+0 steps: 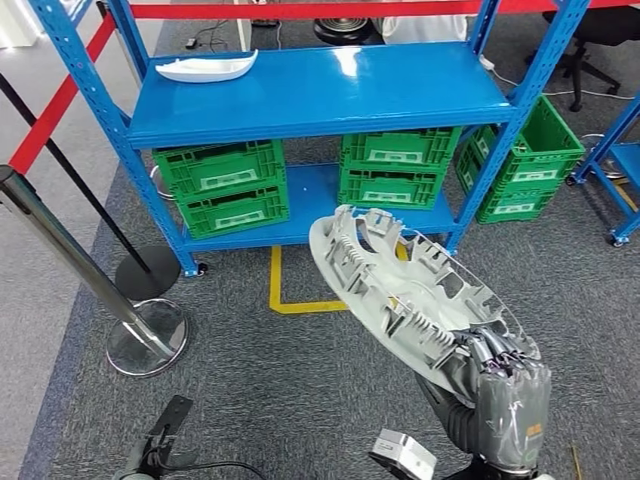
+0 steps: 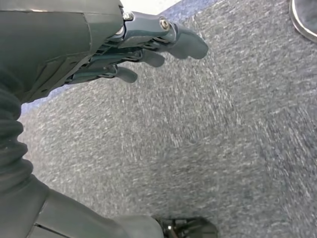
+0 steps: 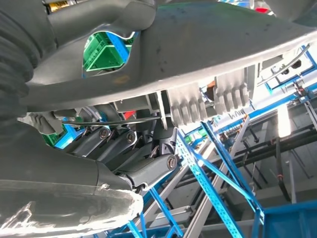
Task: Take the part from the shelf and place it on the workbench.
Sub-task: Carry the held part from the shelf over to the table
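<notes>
Lower right in the head view, the right hand fingers clasp the part; the left hand fingers spread, holding nothing.

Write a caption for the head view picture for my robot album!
Robot's right hand holds a big grey wheel cover before the blue shelf.

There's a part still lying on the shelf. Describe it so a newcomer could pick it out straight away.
Start at the blue shelf ahead of the robot and look at its upper deck, toward the left end. The white curved part lies there alone, long, shallow and pointed at one end, unlike the green crates stacked on the level below.
</notes>
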Robot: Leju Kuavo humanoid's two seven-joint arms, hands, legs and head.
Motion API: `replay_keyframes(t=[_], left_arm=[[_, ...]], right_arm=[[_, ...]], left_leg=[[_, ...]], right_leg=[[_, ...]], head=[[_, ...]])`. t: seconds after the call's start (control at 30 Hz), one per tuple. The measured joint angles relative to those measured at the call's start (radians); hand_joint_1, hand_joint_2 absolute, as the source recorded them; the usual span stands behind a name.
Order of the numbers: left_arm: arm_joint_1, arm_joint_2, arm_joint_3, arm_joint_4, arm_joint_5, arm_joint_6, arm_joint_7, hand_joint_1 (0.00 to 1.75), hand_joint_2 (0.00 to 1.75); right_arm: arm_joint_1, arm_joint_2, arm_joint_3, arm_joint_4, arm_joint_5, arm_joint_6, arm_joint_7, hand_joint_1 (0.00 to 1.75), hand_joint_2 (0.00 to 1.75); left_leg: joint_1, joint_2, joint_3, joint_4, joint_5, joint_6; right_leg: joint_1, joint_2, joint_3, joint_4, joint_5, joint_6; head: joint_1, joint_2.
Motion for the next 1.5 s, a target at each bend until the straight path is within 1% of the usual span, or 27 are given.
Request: replay_keyframes(t=[0.07, 0.13, 0.17, 0.2, 0.23, 0.27, 0.33, 0.4, 0.53, 0.6, 0.67, 0.7, 0.73, 0.8, 0.87, 0.93, 1.0, 1.03, 1.1, 1.17, 1.2, 1.23, 1.27, 1.33, 1.4, 1.43, 1.5], left_arm=[[0.0, 0.0, 0.001, 0.0, 0.0, 0.001, 0.0, 0.0, 1.75], [0.001, 0.002, 0.003, 0.0, -0.001, 0.002, 0.0, 0.0, 1.75], [0.002, 0.002, 0.003, 0.0, -0.001, 0.002, 0.0, 0.0, 1.75], [0.003, 0.002, 0.003, 0.0, -0.001, 0.002, 0.0, 0.0, 1.75], [0.003, 0.001, 0.004, 0.0, -0.001, 0.002, 0.0, 0.0, 1.75], [0.003, 0.001, 0.004, 0.0, -0.001, 0.002, 0.0, 0.0, 1.75], [0.003, 0.001, 0.005, 0.0, -0.001, 0.001, 0.0, 0.0, 1.75], [0.004, 0.0, 0.005, 0.0, -0.001, 0.0, 0.0, 0.0, 1.75], [0.004, 0.0, 0.005, 0.0, -0.001, 0.0, 0.0, 0.0, 1.75], [0.004, 0.0, 0.005, 0.0, -0.001, 0.0, 0.0, 0.0, 1.75], [0.005, 0.0, 0.005, 0.0, -0.001, 0.0, 0.0, 0.0, 1.75], [0.005, -0.001, 0.005, 0.0, -0.001, 0.0, 0.0, 0.0, 1.75], [0.005, -0.001, 0.005, 0.0, -0.001, 0.0, 0.0, 0.0, 1.75], [0.005, 0.0, 0.006, 0.0, -0.002, 0.0, 0.0, 0.0, 1.75], [0.005, 0.001, 0.006, 0.0, -0.002, 0.0, 0.0, 0.0, 1.75], [0.005, 0.001, 0.006, 0.0, -0.003, -0.001, 0.001, 0.0, 1.75], [0.005, -0.001, 0.006, 0.0, -0.004, -0.001, 0.002, 0.0, 1.75], [0.004, -0.001, 0.007, 0.0, -0.005, -0.001, 0.002, 0.0, 1.75], [0.002, 0.0, 0.009, 0.0, -0.007, -0.001, 0.002, 0.0, 1.75], [0.004, 0.001, 0.012, 0.0, -0.007, -0.002, 0.002, 0.0, 1.75], [0.004, 0.001, 0.012, 0.0, -0.007, -0.003, 0.002, 0.0, 1.75], [0.005, 0.001, 0.013, 0.0, -0.007, -0.003, 0.002, 0.0, 1.75], [0.005, 0.001, 0.014, 0.0, -0.007, -0.003, 0.002, 0.0, 1.75], [0.004, 0.001, 0.014, 0.0, -0.008, -0.003, 0.002, 0.0, 1.75], [0.004, 0.0, 0.015, 0.0, -0.009, -0.003, 0.002, 0.0, 1.75], [0.004, 0.0, 0.015, 0.0, -0.009, -0.003, 0.002, 0.0, 1.75], [0.003, 0.0, 0.015, 0.0, -0.01, -0.003, 0.002, 0.0, 1.75]], right_arm=[[0.006, 0.0, -0.005, -0.003, -0.004, -0.001, 0.002, 1.75, 1.75], [0.009, 0.0, -0.009, -0.004, -0.011, -0.002, 0.004, 1.75, 1.75], [0.012, 0.0, -0.012, -0.004, -0.012, -0.003, 0.004, 1.75, 1.75], [0.016, 0.0, -0.014, -0.004, -0.013, -0.004, 0.005, 1.75, 1.75], [0.019, 0.0, -0.017, -0.005, -0.012, -0.005, 0.006, 1.75, 1.75], [0.022, 0.0, -0.019, -0.006, -0.013, -0.005, 0.006, 1.75, 1.75], [0.026, 0.0, -0.022, -0.012, -0.014, -0.007, 0.007, 1.75, 1.75], [0.029, 0.0, -0.023, -0.018, -0.015, -0.011, 0.007, 1.75, 1.75], [0.035, 0.0, -0.032, -0.024, -0.015, -0.016, 0.009, 1.75, 1.75], [0.036, 0.0, -0.035, -0.028, -0.015, -0.017, 0.008, 1.75, 1.75], [0.036, 0.0, -0.037, -0.029, -0.015, -0.018, 0.008, 1.75, 1.75], [0.037, 0.0, -0.037, -0.029, -0.016, -0.018, 0.008, 1.75, 1.75], [0.038, 0.0, -0.038, -0.029, -0.016, -0.018, 0.008, 1.75, 1.75], [0.04, 0.0, -0.04, -0.029, -0.018, -0.018, 0.009, 1.75, 1.75], [0.041, 0.0, -0.043, -0.031, -0.023, -0.018, 0.008, 1.75, 1.75], [0.044, 0.0, -0.047, -0.036, -0.034, -0.019, 0.006, 1.75, 1.75], [0.052, 0.0, -0.052, -0.041, -0.045, -0.019, -0.001, 1.75, 1.75], [0.056, 0.0, -0.055, -0.044, -0.048, -0.019, -0.005, 1.75, 1.75], [0.06, 0.0, -0.06, -0.049, -0.052, -0.019, -0.012, 1.75, 1.75], [0.062, 0.0, -0.065, -0.052, -0.061, -0.019, -0.018, 1.75, 1.75], [0.063, 0.0, -0.067, -0.053, -0.065, -0.019, -0.02, 1.75, 1.75], [0.065, 0.0, -0.07, -0.053, -0.069, -0.019, -0.021, 1.75, 1.75], [0.067, 0.0, -0.073, -0.054, -0.071, -0.019, -0.022, 1.75, 1.75], [0.071, 0.0, -0.077, -0.055, -0.074, -0.019, -0.025, 1.75, 1.75], [0.072, 0.0, -0.08, -0.059, -0.081, -0.019, -0.033, 1.75, 1.75], [0.073, 0.0, -0.083, -0.061, -0.085, -0.019, -0.039, 1.75, 1.75], [0.078, 0.0, -0.09, -0.066, -0.092, -0.019, -0.052, 1.75, 1.75]], left_leg=[[0.003, 0.006, 0.0, -0.003, 0.005, 0.013], [0.001, 0.013, -0.001, -0.004, 0.005, 0.021], [0.0, 0.017, -0.002, -0.004, 0.004, 0.022], [-0.001, 0.02, -0.002, -0.003, 0.004, 0.023], [-0.002, 0.024, -0.001, -0.003, 0.004, 0.023], [-0.002, 0.027, 0.0, -0.003, 0.004, 0.022], [-0.005, 0.032, 0.002, -0.001, 0.002, 0.018], [-0.009, 0.037, 0.001, 0.002, 0.002, 0.009], [-0.007, 0.044, -0.005, 0.013, -0.01, -0.012], [-0.005, 0.032, -0.039, 0.094, -0.063, -0.022], [-0.002, 0.024, -0.1, 0.226, -0.122, -0.029], [-0.001, 0.023, -0.12, 0.268, -0.131, -0.03], [0.0, 0.022, -0.125, 0.278, -0.123, -0.031], [0.003, 0.013, -0.085, 0.192, -0.06, -0.03], [0.009, -0.021, -0.026, 0.066, -0.009, -0.028], [0.011, -0.044, -0.004, 0.011, -0.002, -0.021], [0.009, -0.032, -0.005, 0.006, -0.002, -0.007], [0.01, -0.025, -0.005, 0.004, 0.001, 0.0], [0.01, -0.006, -0.004, 0.001, 0.004, 0.014], [0.005, 0.012, -0.004, 0.001, 0.003, 0.02], [0.003, 0.021, -0.004, 0.001, 0.002, 0.021], [0.001, 0.03, -0.003, 0.001, 0.002, 0.022], [0.0, 0.038, -0.002, 0.001, 0.001, 0.022], [-0.001, 0.053, 0.002, 0.002, -0.002, 0.018], [-0.007, 0.066, 0.005, 0.005, -0.006, 0.01], [-0.009, 0.072, 0.005, 0.006, -0.007, 0.005], [-0.01, 0.086, 0.005, 0.005, -0.007, -0.005]], right_leg=[[-0.001, -0.01, -0.027, 0.054, -0.036, 0.009], [-0.002, -0.021, -0.085, 0.184, -0.104, 0.015], [-0.002, -0.023, -0.112, 0.246, -0.128, 0.017], [-0.002, -0.024, -0.125, 0.28, -0.136, 0.017], [-0.001, -0.024, -0.118, 0.274, -0.125, 0.017], [-0.001, -0.027, -0.092, 0.228, -0.098, 0.015], [0.001, -0.046, -0.014, 0.086, -0.044, 0.01], [0.005, -0.058, 0.03, 0.008, -0.027, 0.002], [0.004, -0.04, 0.028, -0.002, -0.021, -0.022], [-0.001, -0.03, 0.027, -0.005, -0.017, -0.032], [-0.002, -0.019, 0.024, -0.005, -0.015, -0.036], [-0.002, -0.012, 0.023, -0.005, -0.014, -0.036], [-0.003, -0.005, 0.022, -0.005, -0.014, -0.035], [-0.005, 0.012, 0.023, -0.005, -0.011, -0.032], [-0.004, 0.028, 0.017, -0.002, -0.009, -0.022], [-0.003, 0.042, 0.007, 0.0, -0.004, -0.009], [-0.007, 0.054, -0.001, -0.003, 0.002, 0.005], [-0.007, 0.046, -0.008, 0.005, -0.004, 0.01], [-0.005, 0.012, -0.046, 0.079, -0.048, 0.016], [-0.004, -0.017, -0.108, 0.215, -0.112, 0.02], [-0.004, -0.022, -0.131, 0.266, -0.128, 0.02], [-0.004, -0.024, -0.137, 0.282, -0.127, 0.02], [-0.004, -0.026, -0.121, 0.258, -0.107, 0.018], [-0.002, -0.051, -0.048, 0.126, -0.05, 0.014], [0.003, -0.075, 0.011, 0.025, -0.022, 0.006], [0.006, -0.077, 0.019, 0.009, -0.022, 0.0], [0.007, -0.058, 0.016, 0.007, -0.018, -0.013]], head=[[0.006, 0.0], [0.011, 0.0], [0.011, 0.0], [0.012, 0.0], [0.011, 0.0], [0.012, 0.0], [0.012, 0.0], [0.01, 0.0], [0.008, 0.0], [0.005, 0.0], [0.004, 0.0], [0.004, 0.0], [0.004, 0.0], [0.004, 0.0], [0.004, 0.0], [0.004, 0.0], [0.004, 0.0], [0.006, 0.0], [0.014, 0.0], [0.019, 0.0], [0.019, 0.0], [0.019, 0.0], [0.019, 0.0], [0.019, 0.0], [0.018, 0.0], [0.018, 0.0], [0.017, 0.0]])
